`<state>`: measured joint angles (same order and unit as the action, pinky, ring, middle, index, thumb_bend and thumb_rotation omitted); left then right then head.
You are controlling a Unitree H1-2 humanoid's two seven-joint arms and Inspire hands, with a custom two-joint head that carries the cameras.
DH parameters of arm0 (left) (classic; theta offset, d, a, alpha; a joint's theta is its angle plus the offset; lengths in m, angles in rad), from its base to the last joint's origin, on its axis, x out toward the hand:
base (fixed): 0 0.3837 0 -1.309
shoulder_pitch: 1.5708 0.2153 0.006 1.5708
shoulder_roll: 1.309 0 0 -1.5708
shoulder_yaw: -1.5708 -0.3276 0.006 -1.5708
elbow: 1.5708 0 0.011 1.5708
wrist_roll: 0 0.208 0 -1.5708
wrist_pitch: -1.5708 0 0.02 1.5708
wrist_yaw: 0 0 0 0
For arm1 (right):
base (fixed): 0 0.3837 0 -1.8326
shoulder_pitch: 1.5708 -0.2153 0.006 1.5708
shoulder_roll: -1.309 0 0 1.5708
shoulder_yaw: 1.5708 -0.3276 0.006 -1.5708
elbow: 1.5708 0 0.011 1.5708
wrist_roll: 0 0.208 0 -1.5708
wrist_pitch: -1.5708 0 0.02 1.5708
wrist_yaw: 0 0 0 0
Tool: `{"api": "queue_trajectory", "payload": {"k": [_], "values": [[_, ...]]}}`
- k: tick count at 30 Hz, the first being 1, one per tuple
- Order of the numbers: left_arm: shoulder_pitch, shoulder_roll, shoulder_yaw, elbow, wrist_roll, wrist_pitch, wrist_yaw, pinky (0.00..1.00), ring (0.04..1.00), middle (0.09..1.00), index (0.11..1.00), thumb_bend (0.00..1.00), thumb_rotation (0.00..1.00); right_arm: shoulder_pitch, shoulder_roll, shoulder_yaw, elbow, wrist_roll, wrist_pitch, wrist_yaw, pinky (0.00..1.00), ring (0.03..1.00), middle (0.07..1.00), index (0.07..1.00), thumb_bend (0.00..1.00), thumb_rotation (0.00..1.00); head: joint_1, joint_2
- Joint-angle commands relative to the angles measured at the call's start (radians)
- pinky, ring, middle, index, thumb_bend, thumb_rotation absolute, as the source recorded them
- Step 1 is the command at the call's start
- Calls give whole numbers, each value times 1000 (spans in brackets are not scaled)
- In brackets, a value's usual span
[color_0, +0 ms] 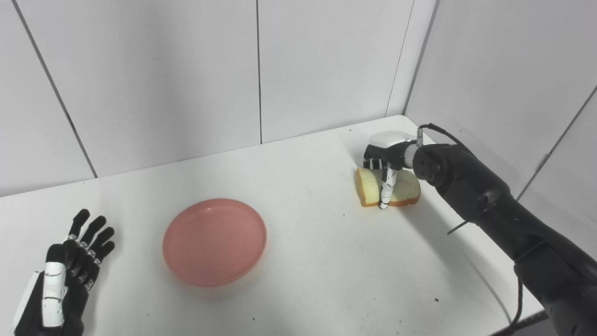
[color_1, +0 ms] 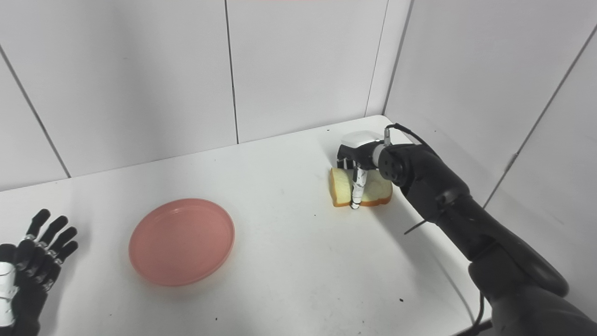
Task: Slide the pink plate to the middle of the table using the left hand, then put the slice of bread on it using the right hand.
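Note:
The pink plate [color_0: 214, 240] lies flat on the white table [color_0: 317, 261], left of centre. At the far right lies the slice of bread [color_0: 406, 189], pale with a brown crust, resting on the table. My right hand [color_0: 385, 158] is over it: the thumb [color_0: 386, 189] runs down across its near edge to the tabletop, and the fingers curl at its far edge, closed on the slice. My left hand [color_0: 70, 266] rests at the bottom left, fingers spread and holding nothing, a hand's width left of the plate.
White wall panels close the table at the back and on the right, just behind the bread. My right forearm [color_0: 489, 210] crosses the table's right side. A cable [color_0: 513, 308] hangs near the front right edge.

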<state>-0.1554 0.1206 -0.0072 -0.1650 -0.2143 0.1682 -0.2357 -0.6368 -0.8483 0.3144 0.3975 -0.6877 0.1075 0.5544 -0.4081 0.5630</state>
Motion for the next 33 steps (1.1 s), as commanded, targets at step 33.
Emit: {"api": "queue_trajectory", "payload": {"k": [33], "values": [[-89,-170,-97,51,200,-32,146,933,938,953,965,755,994,-347,265,13,-438,67,116,209,424,420,496,499,519,0,395,-4]]}}
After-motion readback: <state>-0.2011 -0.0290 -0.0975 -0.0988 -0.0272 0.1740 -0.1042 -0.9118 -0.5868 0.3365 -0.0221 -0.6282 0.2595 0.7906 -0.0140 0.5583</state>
